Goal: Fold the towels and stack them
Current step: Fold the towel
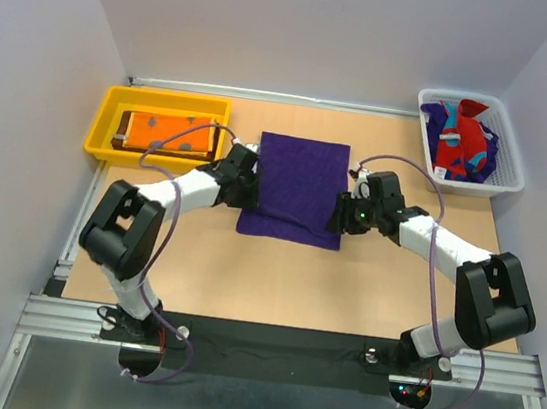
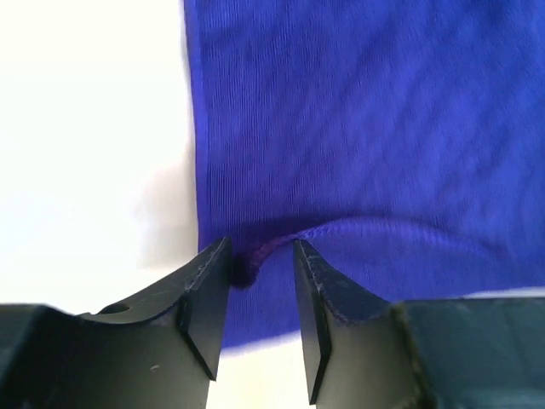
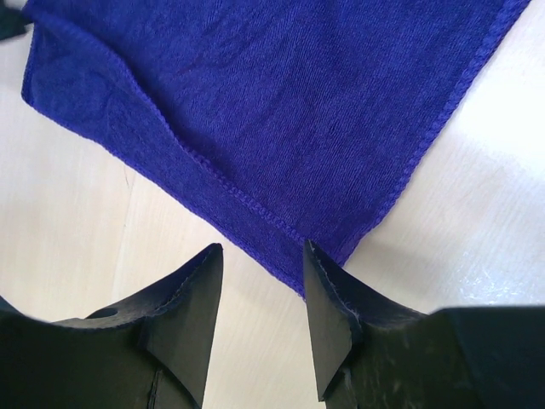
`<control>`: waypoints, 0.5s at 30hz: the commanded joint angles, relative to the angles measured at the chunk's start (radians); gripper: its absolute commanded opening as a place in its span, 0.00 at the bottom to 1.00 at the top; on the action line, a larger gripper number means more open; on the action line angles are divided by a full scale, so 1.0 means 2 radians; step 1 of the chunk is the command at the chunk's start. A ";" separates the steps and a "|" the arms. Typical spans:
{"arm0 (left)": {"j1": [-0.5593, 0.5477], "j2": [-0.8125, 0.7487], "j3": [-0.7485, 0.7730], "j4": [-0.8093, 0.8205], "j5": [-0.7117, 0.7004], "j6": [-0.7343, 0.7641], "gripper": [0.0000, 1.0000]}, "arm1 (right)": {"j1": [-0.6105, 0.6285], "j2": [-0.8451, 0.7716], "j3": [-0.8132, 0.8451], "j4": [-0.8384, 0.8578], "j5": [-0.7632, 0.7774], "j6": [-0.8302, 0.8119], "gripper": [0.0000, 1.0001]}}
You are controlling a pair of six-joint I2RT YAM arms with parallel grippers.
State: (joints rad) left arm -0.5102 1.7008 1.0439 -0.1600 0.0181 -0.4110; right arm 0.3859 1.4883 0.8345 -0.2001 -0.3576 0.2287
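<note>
The light wooden desk (image 1: 273,285) carries three things directly. A deep purple towel (image 1: 299,183) lies folded over at its middle. A yellow plastic tray (image 1: 102,127) sits at the far left corner, and a white mesh basket (image 1: 512,167) at the far right, both well apart from the towel.

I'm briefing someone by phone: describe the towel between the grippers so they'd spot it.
On the wooden tabletop, look midway between the yellow tray and the white basket. The purple towel lies there: the only cloth lying folded over on bare wood, not in a container.
</note>
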 commanded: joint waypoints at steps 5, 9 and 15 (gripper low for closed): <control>-0.024 -0.151 -0.122 0.033 0.022 -0.050 0.42 | -0.001 -0.006 0.002 0.027 0.018 0.006 0.48; -0.025 -0.202 -0.181 0.067 0.015 -0.091 0.44 | -0.001 -0.002 0.009 0.033 0.050 0.034 0.48; -0.016 -0.184 -0.163 0.077 -0.032 -0.131 0.52 | -0.002 -0.005 -0.003 0.044 0.140 0.113 0.48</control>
State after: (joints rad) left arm -0.5556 1.3140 0.6792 -0.0692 0.0132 -0.6025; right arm 0.3859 1.4834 0.8349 -0.1703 -0.2195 0.3416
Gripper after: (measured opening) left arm 0.520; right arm 0.480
